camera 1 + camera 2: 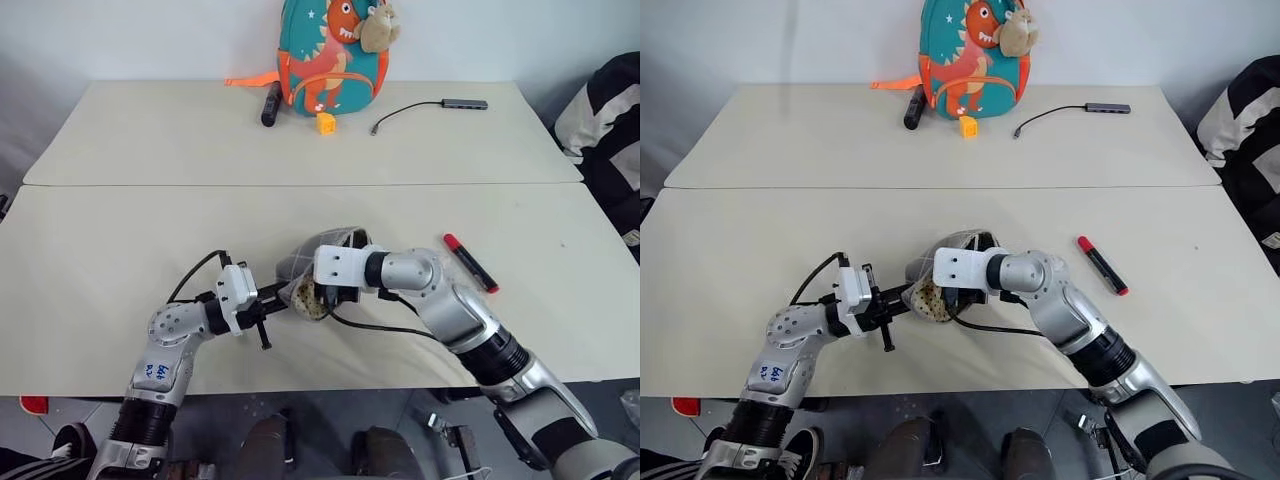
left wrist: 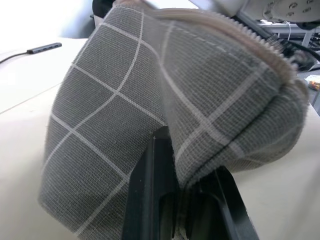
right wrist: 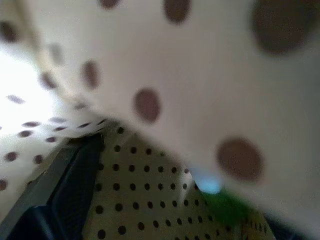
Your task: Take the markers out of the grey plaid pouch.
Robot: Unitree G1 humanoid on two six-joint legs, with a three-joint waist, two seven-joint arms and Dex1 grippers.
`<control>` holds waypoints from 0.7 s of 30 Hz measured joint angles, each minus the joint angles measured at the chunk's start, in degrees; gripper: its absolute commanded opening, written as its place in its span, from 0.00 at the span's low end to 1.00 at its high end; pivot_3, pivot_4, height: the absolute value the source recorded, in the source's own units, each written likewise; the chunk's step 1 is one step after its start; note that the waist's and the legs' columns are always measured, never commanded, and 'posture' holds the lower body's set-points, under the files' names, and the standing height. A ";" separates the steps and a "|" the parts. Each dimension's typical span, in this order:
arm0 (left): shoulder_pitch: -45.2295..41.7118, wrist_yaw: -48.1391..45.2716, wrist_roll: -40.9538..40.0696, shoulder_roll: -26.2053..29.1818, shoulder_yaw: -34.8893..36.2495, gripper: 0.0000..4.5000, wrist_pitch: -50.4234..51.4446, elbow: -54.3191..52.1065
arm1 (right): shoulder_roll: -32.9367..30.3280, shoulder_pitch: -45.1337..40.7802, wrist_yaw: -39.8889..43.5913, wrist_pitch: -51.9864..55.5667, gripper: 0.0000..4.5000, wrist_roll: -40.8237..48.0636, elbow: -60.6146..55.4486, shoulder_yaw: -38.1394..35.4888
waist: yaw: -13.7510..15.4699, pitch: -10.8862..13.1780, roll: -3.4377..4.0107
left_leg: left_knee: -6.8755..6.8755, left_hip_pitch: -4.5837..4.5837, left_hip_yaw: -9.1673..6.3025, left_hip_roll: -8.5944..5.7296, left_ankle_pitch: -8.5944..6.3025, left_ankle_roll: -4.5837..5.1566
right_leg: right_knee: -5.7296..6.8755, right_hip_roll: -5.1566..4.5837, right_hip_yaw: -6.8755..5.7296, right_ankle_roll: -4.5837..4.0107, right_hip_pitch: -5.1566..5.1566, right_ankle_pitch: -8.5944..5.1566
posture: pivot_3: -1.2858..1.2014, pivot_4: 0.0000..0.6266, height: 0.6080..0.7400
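From the head, the left gripper (image 1: 278,305) is clamped on the grey plaid pouch (image 1: 300,270), the right gripper (image 1: 958,297) spread inside its mouth; the red marker (image 1: 470,262) lies right of the pouch. Left wrist: fingers (image 2: 150,190) pinch fabric. Right wrist: the green marker (image 3: 225,206) sits deep in the dotted lining (image 3: 150,195), which the jaws might snag instead.

Two silver-grey arms with black ribbed cuffs and white wrist blocks

The left arm (image 1: 165,350) carries a white sticker with blue handwriting and a looping black cable; the right arm (image 1: 455,315) has a rounded metallic shell, a black cable beneath it, and a white wrist housing with small screws.
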 measured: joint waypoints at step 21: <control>-0.07 0.23 -0.37 -0.36 -0.01 0.00 0.24 -2.86 | 0.11 1.94 -1.51 -2.58 0.13 1.80 -1.93 -3.33 | 0.25 -0.01 0.00 | -0.01 0.06 0.01 -0.02 -0.01 0.01 | -0.02 -0.02 0.05 0.00 0.04 0.00 | 0.52 0.24 1.00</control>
